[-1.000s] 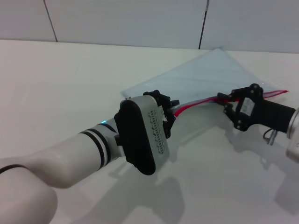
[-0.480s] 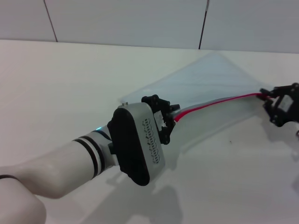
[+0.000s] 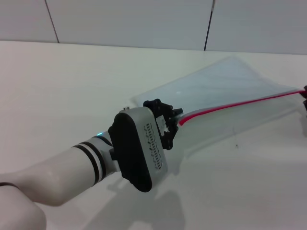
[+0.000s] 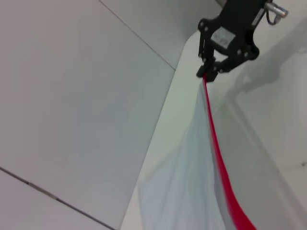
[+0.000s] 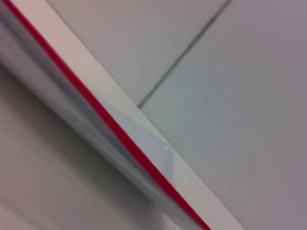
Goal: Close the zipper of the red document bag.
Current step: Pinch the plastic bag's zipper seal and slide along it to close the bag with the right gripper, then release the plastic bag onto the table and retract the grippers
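The red document bag [image 3: 225, 84] is a translucent pale blue pouch stretched across the white table. Its zipper [image 3: 240, 104] runs as one straight red line along the near long edge. My left gripper [image 3: 173, 120] is shut on the bag's left end, where the red strip begins. In the left wrist view the zipper [image 4: 216, 148] leads away to my right gripper [image 4: 209, 73], which is shut on its far end. In the head view only a sliver of the right gripper [image 3: 305, 94] shows at the picture's right border. The right wrist view shows the zipper [image 5: 110, 122] close up.
The white table [image 3: 72, 86] spreads wide around the bag. A grey panelled wall [image 3: 144, 21] rises behind the table's far edge. My left forearm [image 3: 72, 167] crosses the near left of the table.
My right gripper has slid right along the zipper from its middle to the far end. The red strip, split and wavy before, now lies as one straight line. The left gripper has barely moved.
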Controlling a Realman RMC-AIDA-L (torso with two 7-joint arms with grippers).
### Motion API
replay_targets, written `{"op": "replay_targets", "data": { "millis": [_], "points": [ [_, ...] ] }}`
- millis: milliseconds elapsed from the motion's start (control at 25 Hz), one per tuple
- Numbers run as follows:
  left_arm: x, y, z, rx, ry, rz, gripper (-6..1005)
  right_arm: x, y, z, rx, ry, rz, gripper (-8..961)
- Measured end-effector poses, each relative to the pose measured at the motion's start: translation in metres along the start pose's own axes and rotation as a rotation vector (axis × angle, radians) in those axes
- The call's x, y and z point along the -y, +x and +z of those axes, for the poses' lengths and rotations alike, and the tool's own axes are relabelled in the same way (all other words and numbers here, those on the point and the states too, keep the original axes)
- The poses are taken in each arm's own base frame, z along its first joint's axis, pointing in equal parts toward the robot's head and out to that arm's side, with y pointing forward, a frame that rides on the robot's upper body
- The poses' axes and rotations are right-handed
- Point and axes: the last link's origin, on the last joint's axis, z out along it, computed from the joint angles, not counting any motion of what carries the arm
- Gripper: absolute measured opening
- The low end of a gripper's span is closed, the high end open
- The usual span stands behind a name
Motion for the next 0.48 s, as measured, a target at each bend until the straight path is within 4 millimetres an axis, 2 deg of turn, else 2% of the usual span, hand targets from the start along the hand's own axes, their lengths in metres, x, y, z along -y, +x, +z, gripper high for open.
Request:
{"op": "replay_targets", "data": {
  "millis": [160,320,480],
  "points": [
    [0.002,-0.005,0.002,0.000,0.052,-0.015,50,0.006,0.005,-0.003,-0.017,0.077,0.079,159],
    [0.008,-0.013,0.007,0.000,0.142,-0.064,72,0.015,0.011,-0.011,-0.001,0.237,0.246,171],
    [0.032,-0.026,0.003,-0.013,0.317,-0.217,117,0.014,0.015,-0.025,0.073,0.367,0.400,184]
  ]
}}
